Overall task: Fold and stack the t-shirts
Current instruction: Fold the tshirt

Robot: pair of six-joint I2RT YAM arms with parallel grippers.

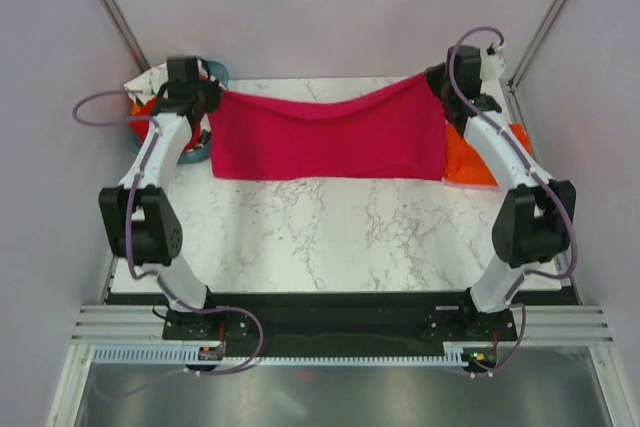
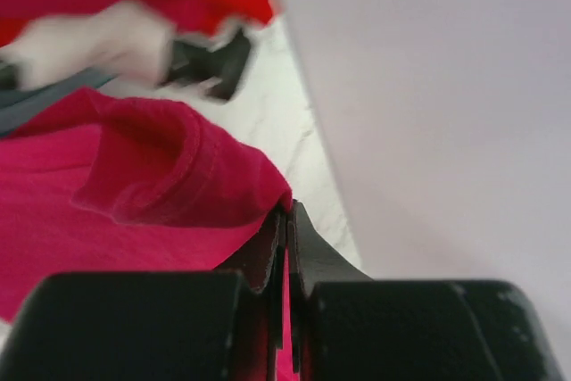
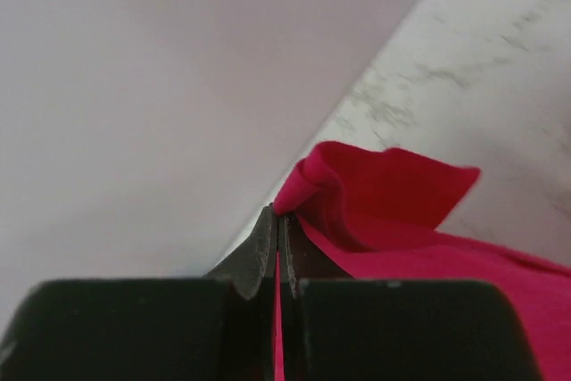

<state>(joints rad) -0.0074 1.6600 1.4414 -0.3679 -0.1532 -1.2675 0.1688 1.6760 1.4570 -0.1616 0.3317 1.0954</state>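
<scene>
A magenta-pink t-shirt (image 1: pixel 325 137) hangs stretched between my two grippers above the far part of the marble table. My left gripper (image 1: pixel 212 97) is shut on its left top corner; the left wrist view shows the cloth (image 2: pixel 169 176) pinched between the closed fingers (image 2: pixel 308 247). My right gripper (image 1: pixel 432 80) is shut on its right top corner; the right wrist view shows the cloth (image 3: pixel 384 194) clamped in the closed jaws. An orange t-shirt (image 1: pixel 480 162) lies folded at the far right, partly behind the right arm. Red and white cloth (image 2: pixel 116 33) shows in the left wrist view.
A teal basket (image 1: pixel 200 142) stands at the far left behind the left arm, with orange-red cloth (image 1: pixel 143 107) in it. The marble table (image 1: pixel 330 237) extends toward the arm bases. Pale walls close in the back and both sides.
</scene>
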